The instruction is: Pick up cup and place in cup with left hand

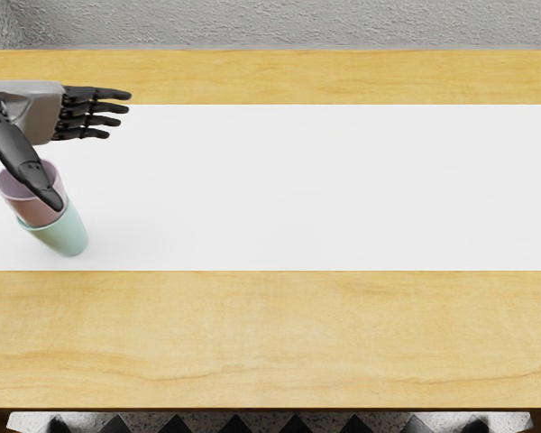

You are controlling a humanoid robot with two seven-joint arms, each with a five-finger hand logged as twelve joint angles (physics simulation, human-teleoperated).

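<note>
The tapered pink cup sits inside the pale green tapered cup, its rim and upper wall showing above the green one. Both are at the far left of the smooth white strip on the light wooden table, the green base close to the strip's near edge and well apart from the table's front edge.

The black-and-grey left hand reaches in from the left, its four fingers held straight and slightly apart, pointing right above the strip. Its thumb slants across the pink rim; whether it touches cannot be told. The strip runs on rightward past the fingertips.
</note>
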